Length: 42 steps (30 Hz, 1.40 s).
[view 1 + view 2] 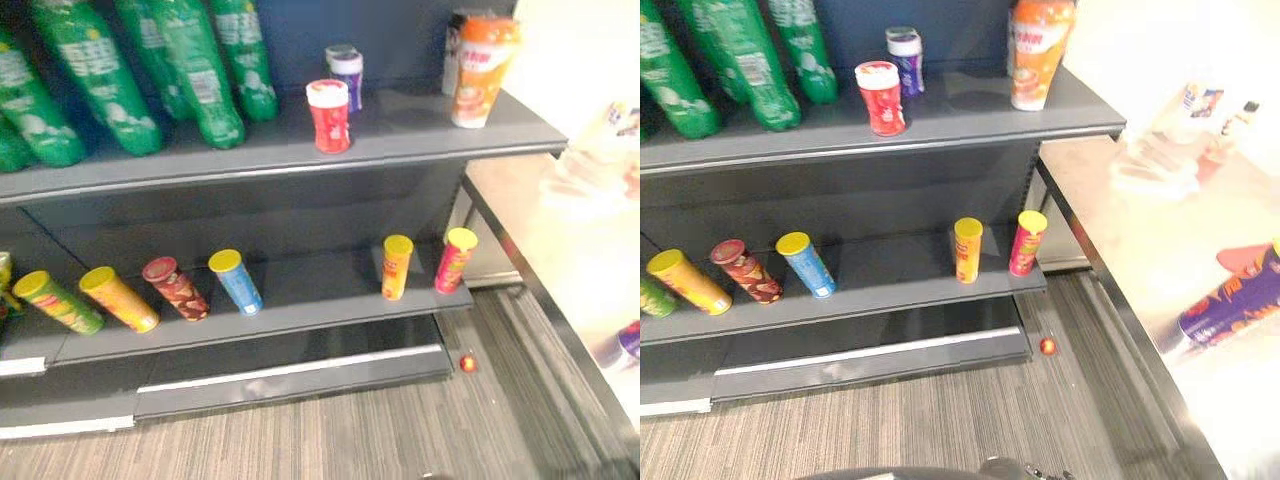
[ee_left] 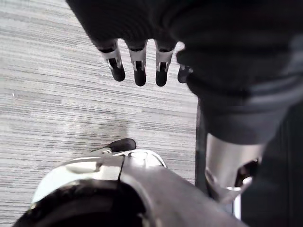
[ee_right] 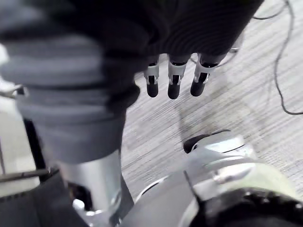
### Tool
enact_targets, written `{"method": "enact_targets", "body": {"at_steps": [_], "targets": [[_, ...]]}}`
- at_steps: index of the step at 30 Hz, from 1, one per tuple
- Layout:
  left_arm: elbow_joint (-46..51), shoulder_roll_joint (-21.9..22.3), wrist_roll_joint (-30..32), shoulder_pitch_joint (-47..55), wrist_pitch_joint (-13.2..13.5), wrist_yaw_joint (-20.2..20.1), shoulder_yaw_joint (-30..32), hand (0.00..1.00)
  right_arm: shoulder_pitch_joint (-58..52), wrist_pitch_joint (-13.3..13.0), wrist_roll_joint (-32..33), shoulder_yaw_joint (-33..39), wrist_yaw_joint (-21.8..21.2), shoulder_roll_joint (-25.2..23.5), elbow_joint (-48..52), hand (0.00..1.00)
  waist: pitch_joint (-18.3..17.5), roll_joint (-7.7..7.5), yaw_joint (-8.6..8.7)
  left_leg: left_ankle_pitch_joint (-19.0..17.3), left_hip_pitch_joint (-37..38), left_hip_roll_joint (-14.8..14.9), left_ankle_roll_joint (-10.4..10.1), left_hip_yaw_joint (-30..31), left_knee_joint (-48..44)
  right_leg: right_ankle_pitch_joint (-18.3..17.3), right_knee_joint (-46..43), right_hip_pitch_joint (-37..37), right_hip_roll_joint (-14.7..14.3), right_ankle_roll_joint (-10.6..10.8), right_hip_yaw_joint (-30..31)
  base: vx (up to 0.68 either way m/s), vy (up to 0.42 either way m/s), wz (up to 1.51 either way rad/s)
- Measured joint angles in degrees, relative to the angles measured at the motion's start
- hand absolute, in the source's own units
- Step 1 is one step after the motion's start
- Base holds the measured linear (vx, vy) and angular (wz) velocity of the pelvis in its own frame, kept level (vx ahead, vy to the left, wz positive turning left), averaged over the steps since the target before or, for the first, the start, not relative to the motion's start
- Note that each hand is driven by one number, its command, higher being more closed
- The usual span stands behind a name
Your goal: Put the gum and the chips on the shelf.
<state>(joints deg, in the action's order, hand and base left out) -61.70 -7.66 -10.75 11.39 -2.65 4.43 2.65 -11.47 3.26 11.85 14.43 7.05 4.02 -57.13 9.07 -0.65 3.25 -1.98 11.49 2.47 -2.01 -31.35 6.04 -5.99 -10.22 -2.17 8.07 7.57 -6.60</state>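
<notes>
Shelving of dark grey metal fills the far side of the scene, with an upper shelf (image 1: 400,125) and a lower shelf (image 1: 320,290).

On the upper shelf:
- A cluster of green plastic bottles (image 1: 200,70) with white-printed labels sits at the left. The writing is too blurred to read.
- Near the middle, a red gum canister with a white lid (image 1: 329,116) stands at the front edge.
- Just behind it is a purple gum canister with a white lid (image 1: 347,75).
- At the right end stands a tall orange bottle (image 1: 482,70). Its label print is also unreadable.

The lower shelf carries a row of chip cans, all yellow-lidded but the red-brown one:
- From the left come a green chip can (image 1: 57,301), a yellow-orange chip can (image 1: 118,298), a red-brown chip can (image 1: 176,288) and a blue chip can (image 1: 236,281). These four stand upright.
- Well apart to the right, an orange chip can (image 1: 396,267) and a pink chip can (image 1: 455,260) stand upright near each other.

At the right, a pale tabletop (image 1: 1110,230) holds a purple chip can with orange lettering (image 1: 1235,300), standing upright.

A small round red object (image 1: 468,363) lies on the striped grey carpet floor (image 2: 57,94) below the shelving's right corner.

The left hand (image 2: 138,66) hangs over the floor with straight, relaxed fingers and holds nothing. The right hand (image 3: 173,78) does the same.
</notes>
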Motion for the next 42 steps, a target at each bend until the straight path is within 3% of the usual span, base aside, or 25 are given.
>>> {"method": "enact_targets", "body": {"at_steps": [1, 2, 4, 7, 8, 9, 11, 12, 15, 17, 19, 22, 24, 26, 27, 28, 29, 31, 35, 36, 37, 39, 42], "targets": [[0.00, -0.02, 0.27, -0.18, -0.05, -0.17, 0.06, 0.00, -0.01, -0.26, 0.01, 0.65, -0.02, -0.13, 0.09, 0.00, 0.38, 0.09, 0.01, -0.17, 0.34, 0.48, -0.05, -1.81, -0.04, 0.96, 0.07, 0.59, -0.34, -0.50, -0.69, -0.05, 0.064, -1.33], [0.15, -0.10, 0.41, -0.32, -0.05, -0.36, 0.18, 0.00, 0.04, -0.76, -0.03, 1.20, -0.06, -0.31, 0.22, 0.00, 0.90, 0.94, -0.05, -0.42, 0.70, 1.84, -0.09, -6.28, -0.01, 2.72, 0.56, 1.69, -1.13, -2.32, -4.17, -0.07, 0.036, -1.50], [0.31, -0.62, -0.24, -0.67, -0.29, -0.80, 0.61, 0.00, 0.16, -2.01, -0.71, 1.62, -0.44, -1.15, 0.45, 0.00, 1.43, 0.14, -0.18, -0.74, 1.36, 3.76, -0.51, -15.31, -0.02, 0.94, -5.43, 4.97, 1.23, -6.16, -19.31, -0.08, 0.026, -2.02], [0.23, -0.88, -2.58, -1.69, -0.66, -1.41, 1.97, 0.00, -0.46, -2.97, -3.10, 3.75, -1.28, -1.86, -0.38, 0.00, 1.83, -0.01, -0.19, -0.51, 3.15, 7.38, -3.11, -24.40, -0.44, 0.38, -11.36, 5.36, 4.63, -7.08, -31.51, 0.06, -0.032, -1.95], [0.19, -1.32, -2.71, -2.04, -0.51, -1.72, 2.34, 0.00, -1.03, -3.16, -3.24, 4.34, -1.41, -2.02, -0.54, 0.00, 2.02, -0.67, -0.27, -0.14, 4.16, 7.18, -3.53, -26.95, -0.53, 2.78, -10.44, 4.43, 5.71, -7.17, -33.08, 0.11, -0.063, -1.44], [0.21, -1.68, -2.78, -2.14, -0.46, -2.00, 2.48, 0.00, -1.40, -3.32, -3.76, 4.76, -1.46, -2.30, -0.68, 0.00, 2.02, -1.37, -0.34, -0.10, 4.68, 6.74, -3.62, -28.49, -0.58, 6.35, -9.30, 3.43, 6.89, -7.19, -33.49, 0.09, -0.173, -1.17], [0.18, -1.07, -4.93, -3.56, -0.32, -2.46, 3.57, 0.00, -1.20, -3.62, -5.27, 5.58, -1.34, -2.43, -2.28, 0.00, 2.93, -1.36, 0.18, -0.22, 5.61, 7.72, -3.71, -30.80, -2.64, 4.81, -7.73, 2.81, 5.86, -7.37, -33.63, 0.09, -0.217, -0.78], [0.18, -0.31, -5.19, -4.46, 0.09, -2.60, 3.58, 0.00, -1.08, -4.20, -5.37, 6.02, -1.22, -2.06, -2.25, 0.00, 3.53, 0.31, 0.62, -0.23, 6.04, 8.28, -3.72, -30.86, -2.71, 4.79, -6.83, 2.33, 4.88, -7.40, -33.71, 0.09, -0.150, -0.27], [0.66, 1.35, -7.02, -5.32, 0.32, -2.53, 4.23, 0.00, -0.08, -4.78, -6.40, 6.44, -1.24, -1.44, -2.21, 0.00, 4.02, 2.03, 1.12, 0.49, 7.68, 8.98, -4.86, -31.13, -2.48, 4.74, -1.51, -0.68, 2.10, -7.32, -33.35, 0.05, -0.128, -0.14], [0.85, 1.37, -7.05, -5.30, 0.28, -2.54, 4.44, 0.00, 0.69, -4.81, -6.98, 5.33, -1.20, -0.97, -2.06, 0.00, 3.60, 1.72, 0.96, 0.68, 8.03, 9.12, -5.19, -32.17, -2.63, 4.66, 0.92, -1.27, 0.91, -7.18, -31.77, -0.02, -0.117, -0.27], [1.30, 1.02, -7.04, -5.29, 0.24, -2.43, 4.58, 0.00, 1.92, -4.80, -6.90, 4.70, -1.07, -1.36, -1.74, 0.00, 3.07, 0.35, 0.54, 0.81, 7.66, 9.27, -5.48, -32.65, -4.62, 4.12, 3.23, -1.12, 0.58, -6.36, -30.39, -0.03, -0.108, -0.42], [1.29, 0.88, -7.01, -5.27, 0.12, -2.24, 5.50, 0.00, 2.00, -4.64, -6.82, 4.50, -0.56, -1.75, -1.59, 0.00, 2.72, -0.56, 0.52, 0.10, 7.34, 11.56, -6.42, -32.50, -11.22, 3.94, 4.43, -1.31, 0.30, -6.34, -28.33, -0.01, -0.058, -0.39], [1.29, 0.97, -6.99, -5.32, 0.13, -2.18, 6.01, 0.00, 1.91, -4.11, -6.79, 4.03, 0.00, -1.85, -1.47, 0.00, 2.48, -0.81, 0.60, -1.08, 5.96, 15.06, -6.07, -31.79, -19.94, 3.22, 5.29, -1.39, -0.02, -6.61, -26.97, -0.04, -0.037, -0.44], [1.48, 1.29, -7.07, -5.46, 0.17, -2.24, 6.15, 0.00, 1.50, -3.68, -6.78, 4.02, 0.02, -1.67, -1.01, 0.00, 2.31, -0.22, 1.15, -1.45, 3.65, 19.41, -5.19, -28.09, -28.98, 2.82, 5.58, -1.25, -0.83, -7.22, -25.57, -0.05, -0.086, -0.40], [2.40, 2.07, -7.28, -5.49, 0.19, -2.35, 6.38, 0.00, 0.93, -3.47, -6.78, 3.85, 0.05, -1.21, -0.51, 0.00, 2.37, 0.68, 1.17, -0.83, 1.00, 22.50, -3.98, -23.15, -36.14, 1.91, 5.66, -1.14, -1.85, -8.04, -23.64, -0.03, -0.097, -0.69], [3.00, 3.01, -7.30, -5.38, 0.85, -2.08, 6.70, 0.00, 0.77, -3.18, -6.79, 3.02, 0.07, -0.41, -0.60, 0.00, 2.62, 0.90, 0.51, -1.85, -2.29, 22.63, -2.46, -14.67, -40.43, 1.58, 6.03, -0.98, -2.19, -8.45, -21.20, -0.05, -0.068, -0.80], [3.14, 3.23, -7.48, -5.38, 0.84, -2.06, 6.65, 0.00, 0.86, -2.99, -6.79, 2.95, 0.08, 0.06, -0.77, 0.00, 2.65, 1.16, 0.35, -3.88, -3.38, 20.89, -2.76, -10.30, -40.65, 1.51, 6.08, -0.99, -2.08, -8.42, -19.57, -0.01, 0.037, -1.02], [3.61, 3.85, -9.51, -5.13, 0.86, -2.13, 6.67, 0.00, 1.90, -2.69, -6.81, 2.24, 0.18, 1.53, -2.55, 0.00, 2.69, 1.82, -0.58, -9.38, -5.60, 13.10, -3.31, 0.83, -37.68, 1.34, 6.12, -0.99, -1.42, -8.13, -11.97, 0.04, 0.091, -1.31], [3.54, 3.94, -9.54, -5.09, 0.87, -2.32, 6.17, 0.00, 1.45, -2.65, -6.85, 0.75, 0.03, 1.72, -2.97, 0.00, 2.42, 2.25, -0.38, -8.97, -7.45, 8.71, -3.45, 9.11, -23.42, 2.33, 6.89, -0.88, -1.53, -6.55, -6.39, 0.03, 0.129, -1.12], [3.47, 4.24, -9.53, -5.09, 0.85, -2.30, 5.96, 0.00, 1.11, -2.66, -6.84, 0.67, 0.05, 1.88, -2.97, 0.00, 2.05, 2.97, -0.35, -6.94, -7.87, 8.19, -3.45, 12.88, -17.59, 3.14, 7.78, -0.86, -1.99, -5.34, -4.86, 0.07, 0.243, -0.84], [3.22, 4.98, -9.52, -5.03, 0.84, -2.08, 5.59, 0.00, 0.49, -2.67, -6.83, 0.50, 0.08, 2.54, -2.95, 0.00, 1.32, 4.73, -0.33, -2.61, -9.08, 8.50, -4.01, 16.64, -13.45, 4.00, 9.15, -0.88, -3.36, -4.04, -3.56, 0.08, 0.213, -0.83], [2.83, 5.15, -9.75, -5.04, 0.93, -1.12, 5.40, 0.00, -0.07, -2.81, -6.52, -0.02, 0.22, 2.44, -3.45, 0.00, 0.18, 4.43, -0.26, -4.43, -9.27, 7.28, -4.47, 16.93, -13.65, 5.86, 13.04, -2.49, -2.64, -1.72, -2.19, 0.11, 0.175, -0.42], [2.78, 3.89, -9.79, -5.06, 2.08, -0.55, 4.44, 0.00, 0.37, -2.86, -5.02, -0.27, 1.20, 1.52, -4.46, 0.00, -0.28, 2.23, -0.40, -4.47, -7.89, 3.98, -3.90, 14.58, -11.42, 8.88, 16.08, -3.07, 0.19, -0.51, -1.10, 0.16, 0.192, -0.21]]}}
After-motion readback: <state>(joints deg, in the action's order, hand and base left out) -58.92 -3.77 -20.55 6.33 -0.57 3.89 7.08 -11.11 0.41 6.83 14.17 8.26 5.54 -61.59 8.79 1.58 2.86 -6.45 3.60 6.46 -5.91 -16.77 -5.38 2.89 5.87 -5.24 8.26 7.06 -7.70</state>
